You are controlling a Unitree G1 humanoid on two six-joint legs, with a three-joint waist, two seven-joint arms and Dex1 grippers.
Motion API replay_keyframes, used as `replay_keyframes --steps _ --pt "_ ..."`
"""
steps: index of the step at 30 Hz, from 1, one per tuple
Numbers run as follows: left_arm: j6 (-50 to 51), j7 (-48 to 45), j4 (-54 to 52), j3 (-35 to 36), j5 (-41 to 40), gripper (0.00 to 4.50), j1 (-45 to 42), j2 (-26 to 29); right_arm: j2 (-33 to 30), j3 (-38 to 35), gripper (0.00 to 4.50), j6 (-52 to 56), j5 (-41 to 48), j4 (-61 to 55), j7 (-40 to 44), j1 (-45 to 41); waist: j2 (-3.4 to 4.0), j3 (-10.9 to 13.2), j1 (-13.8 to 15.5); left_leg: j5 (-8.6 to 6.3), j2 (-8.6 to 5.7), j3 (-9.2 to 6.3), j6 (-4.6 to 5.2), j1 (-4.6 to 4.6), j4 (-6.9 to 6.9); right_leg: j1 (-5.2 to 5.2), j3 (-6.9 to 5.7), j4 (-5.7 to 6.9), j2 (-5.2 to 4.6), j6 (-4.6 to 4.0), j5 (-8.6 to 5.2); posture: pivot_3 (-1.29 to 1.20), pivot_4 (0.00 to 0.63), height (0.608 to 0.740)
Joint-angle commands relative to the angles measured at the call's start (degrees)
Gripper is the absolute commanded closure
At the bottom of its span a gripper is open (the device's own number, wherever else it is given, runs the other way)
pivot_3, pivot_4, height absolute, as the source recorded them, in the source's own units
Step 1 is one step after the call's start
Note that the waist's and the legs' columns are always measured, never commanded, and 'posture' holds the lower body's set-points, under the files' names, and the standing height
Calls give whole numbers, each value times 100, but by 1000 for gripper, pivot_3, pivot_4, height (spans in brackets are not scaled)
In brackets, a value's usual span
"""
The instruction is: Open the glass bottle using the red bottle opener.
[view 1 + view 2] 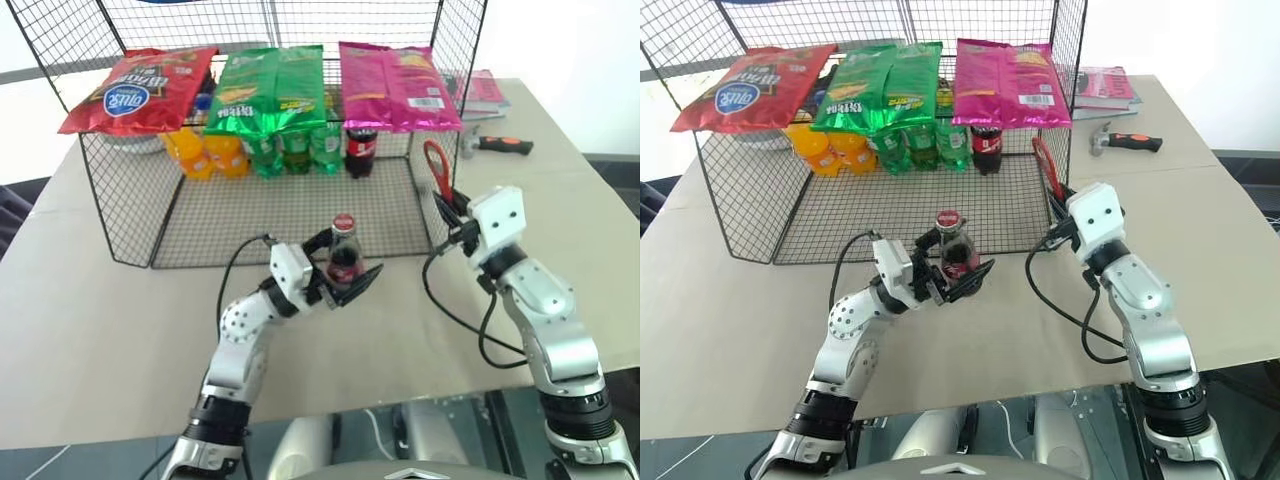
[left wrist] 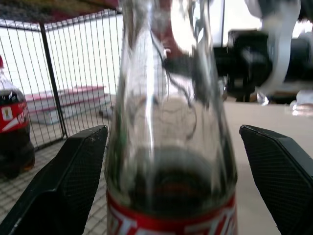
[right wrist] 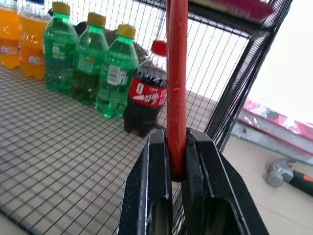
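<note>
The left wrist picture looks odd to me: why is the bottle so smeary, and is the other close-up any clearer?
Left wrist view: the glass bottle sits very close, so its neck looks soft, with window glare streaking it and the background blurred behind. Right wrist view: the red bottle opener and the claw's fingers are crisp; the hammer behind is softer.
</note>
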Motion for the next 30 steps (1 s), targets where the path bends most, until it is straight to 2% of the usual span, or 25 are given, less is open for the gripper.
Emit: replay_keyframes --steps 1,13,14,15,16,17,19,22,26,30 --pt "160 46 -375 70 -200 44 -114 13 -36 20 4500 -176 -18 -430 79 95 0 0 1 0 0 0 0 0 1 0 0 1 0 0 0 0 150 740" --pt "175 46 -233 69 -190 44 -306 -6 2 260 4500 -282 -210 -488 97 211 -1 -1 5 0 -1 1 -1 3 3 1 0 6 2 0 0 0 150 740" --pt "161 20 -213 64 -188 533 -307 0 -10 281 4500 -299 -232 -503 114 236 -1 -1 7 0 -1 1 -1 3 4 1 0 6 2 0 0 0 150 740" --pt "148 -2 -192 57 -175 717 -288 10 -18 301 4500 -316 -255 -523 126 265 -1 -1 7 0 -1 1 -1 3 4 1 -1 6 2 0 0 0 150 740" --pt "142 -15 -162 56 -167 1126 -281 17 -20 316 4500 -332 -275 -523 134 271 -1 -1 6 0 -1 1 -1 3 4 1 -1 6 2 0 0 0 150 740" --pt "135 -26 -139 52 -151 1693 -270 24 -22 330 4500 -349 -298 -523 140 275 -1 -1 6 0 -1 1 -1 3 4 2 0 6 2 0 0 0 150 740" --pt "102 -42 -98 30 -83 2500 -236 54 -33 388 4500 -408 -381 -523 140 280 1 -9 6 0 -1 1 -1 3 4 2 -1 6 2 0 0 0 150 740" --pt "53 -33 -37 18 -17 2608 -203 65 -147 624 4500 -718 -716 -468 178 297 8 -28 9 0 -2 1 0 15 4 16 -1 5 1 0 0 0 150 740" --pt "19 -58 20 19 12 2608 -200 97 -279 1036 4500 -1259 -1318 -297 139 324 9 -28 6 -14 -1 -1 23 94 -8 96 -6 -16 5 2 -4 0 150 740" --pt "8 -68 88 26 22 2608 -200 111 -232 1302 4500 -1817 -1808 33 -41 334 8 -29 5 -14 2 -2 24 104 -8 106 -6 -20 10 3 -4 0 150 740"
